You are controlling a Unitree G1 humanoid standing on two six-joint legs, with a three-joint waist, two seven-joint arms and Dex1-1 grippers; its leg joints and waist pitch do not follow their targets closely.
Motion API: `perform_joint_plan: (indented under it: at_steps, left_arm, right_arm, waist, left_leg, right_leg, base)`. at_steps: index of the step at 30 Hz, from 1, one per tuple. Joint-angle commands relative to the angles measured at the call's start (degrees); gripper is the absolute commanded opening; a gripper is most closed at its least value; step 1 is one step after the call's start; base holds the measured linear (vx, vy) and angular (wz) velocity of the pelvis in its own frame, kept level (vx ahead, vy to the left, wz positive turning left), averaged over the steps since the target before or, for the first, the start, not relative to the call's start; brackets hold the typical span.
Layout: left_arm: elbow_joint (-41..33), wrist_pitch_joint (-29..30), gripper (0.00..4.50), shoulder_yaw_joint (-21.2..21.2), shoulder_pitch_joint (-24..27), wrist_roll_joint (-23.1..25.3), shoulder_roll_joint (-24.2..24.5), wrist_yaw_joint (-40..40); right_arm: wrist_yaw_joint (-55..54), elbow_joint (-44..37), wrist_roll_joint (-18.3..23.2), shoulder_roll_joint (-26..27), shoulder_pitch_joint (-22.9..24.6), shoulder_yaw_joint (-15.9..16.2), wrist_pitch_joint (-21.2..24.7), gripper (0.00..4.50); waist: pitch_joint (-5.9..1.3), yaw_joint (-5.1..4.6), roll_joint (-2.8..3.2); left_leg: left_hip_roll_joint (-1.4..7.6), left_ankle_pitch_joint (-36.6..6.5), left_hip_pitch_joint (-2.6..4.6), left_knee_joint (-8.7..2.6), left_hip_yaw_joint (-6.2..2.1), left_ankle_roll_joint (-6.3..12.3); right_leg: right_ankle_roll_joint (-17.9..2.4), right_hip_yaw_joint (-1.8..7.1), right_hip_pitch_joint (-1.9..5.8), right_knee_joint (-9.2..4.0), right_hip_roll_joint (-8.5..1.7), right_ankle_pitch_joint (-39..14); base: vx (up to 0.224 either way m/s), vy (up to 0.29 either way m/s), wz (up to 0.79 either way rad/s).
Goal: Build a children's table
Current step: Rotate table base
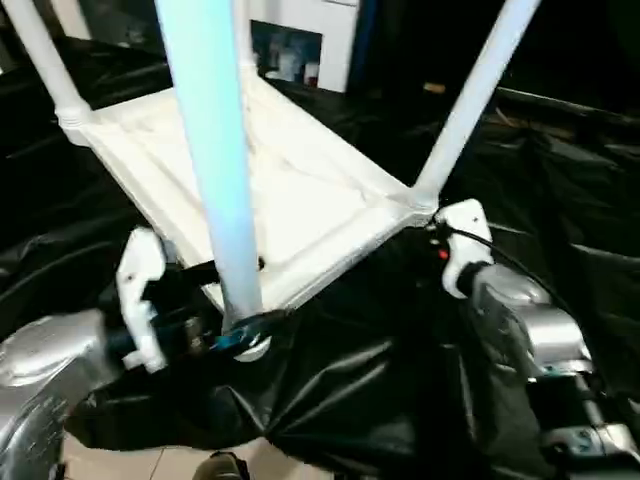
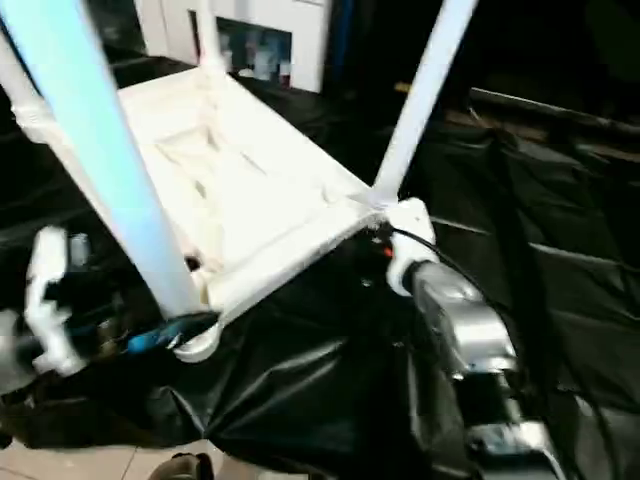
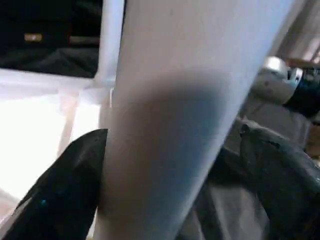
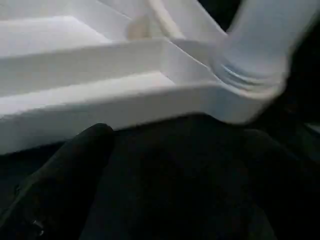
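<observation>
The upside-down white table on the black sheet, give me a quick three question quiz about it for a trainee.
1. True or false: the table top lies underside up on the black sheet.
2. Which tool's fingers straddle the near leg: A) left tool, B) right tool?
3. Fill in: the near leg's foot sits in a round corner ____.

Key: 1 true; 2 A, with its fingers apart on either side of the leg; 3 socket.

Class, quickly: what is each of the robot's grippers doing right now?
Left gripper: open, fingers either side of the nearest table leg, not clamped.
Right gripper: open, empty, by the table top corner.
</observation>
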Motion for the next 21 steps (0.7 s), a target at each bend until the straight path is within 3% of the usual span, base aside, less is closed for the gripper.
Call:
perform_joint_plan:
  at_steps: [1,2,4,7,8,12,15,21]
  left_arm:
    - [1.8,-0.8,4.48,-3.7,-3.2,0.5,-1.6,0.8]
    - [2.5,-1.3,4.48,-4.5,-4.1,1.0,-2.1,1.0]
    - [3.7,-1.6,4.48,-5.9,-6.1,1.1,-3.1,1.2]
    - [4.1,-1.3,4.48,-8.7,-8.9,0.0,-4.5,0.9]
    - [4.0,-1.3,4.48,-9.4,-9.3,-0.1,-4.8,0.7]
    - [4.2,-1.4,4.48,-12.2,-10.7,0.0,-5.9,0.2]
    - [5.5,-2.6,4.48,-16.6,-12.6,2.0,-7.7,0.6]
    - [9.9,-4.5,4.48,-21.2,-18.0,3.7,-12.9,1.8]
  right_arm:
    - [-2.4,-0.4,-1.1,0.4,0.1,0.1,1.2,4.50]
    - [-3.0,0.1,-1.5,0.6,-0.1,0.4,1.2,4.50]
    - [-3.4,1.6,-1.8,1.2,-0.7,1.2,0.9,4.50]
    - [-3.2,6.4,-2.7,3.2,-2.9,2.5,-0.5,4.50]
    - [-3.2,7.7,-2.9,3.8,-3.6,2.9,-1.1,4.50]
    - [-3.4,12.0,-3.4,6.3,-6.2,3.7,-3.0,4.50]
    - [-4.1,13.7,-3.7,8.1,-7.8,4.2,-3.9,4.50]
    - [-3.6,14.6,-4.2,9.7,-8.2,5.2,-4.9,4.50]
  waist:
    - [-4.04,0.07,1.26]
    - [-4.22,0.14,1.45]
    - [-4.41,0.13,1.28]
    - [-4.61,0.07,1.16]
    - [-4.54,-0.06,0.66]
    - [-4.60,-0.15,1.14]
    - [-4.72,-0.23,0.98]
    - [-4.90,-0.20,0.92]
  left_leg:
    - [1.19,-17.6,1.35,-4.21,-0.59,-2.36]
    - [1.17,-17.6,1.47,-4.09,-0.55,-2.46]
    - [1.21,-16.5,1.08,-4.13,-0.73,-2.36]
    - [1.22,-14.9,0.97,-3.87,-0.63,-2.06]
    - [1.17,-14.7,0.94,-3.74,-0.52,-1.68]
    - [1.28,-13.0,0.88,-3.62,-0.47,-1.74]
    - [1.21,-12.2,0.86,-3.51,-0.46,-1.46]
    - [1.19,-11.9,0.76,-3.41,-0.43,-1.47]
  right_leg:
    - [-6.8,2.22,2.20,-4.16,-1.90,-20.9]
    - [-7.1,2.20,2.14,-4.06,-1.86,-19.8]
    - [-7.5,2.14,2.64,-3.69,-2.02,-18.1]
    - [-8.6,2.17,2.80,-3.35,-2.11,-15.7]
    - [-8.8,2.19,2.70,-3.25,-2.12,-16.2]
    - [-9.5,2.21,2.86,-2.99,-2.16,-13.7]
    - [-9.6,2.14,3.06,-2.84,-2.10,-12.6]
    - [-9.5,2.16,3.28,-2.89,-2.20,-12.6]
  base:
    - [0.000,0.000,0.00]
    - [0.000,0.000,0.00]
    - [0.000,0.000,0.00]
    - [0.000,0.000,0.00]
    - [0.000,0.000,0.00]
    - [0.000,0.000,0.00]
    - [0.000,0.000,0.00]
    - [0.000,0.000,0.00]
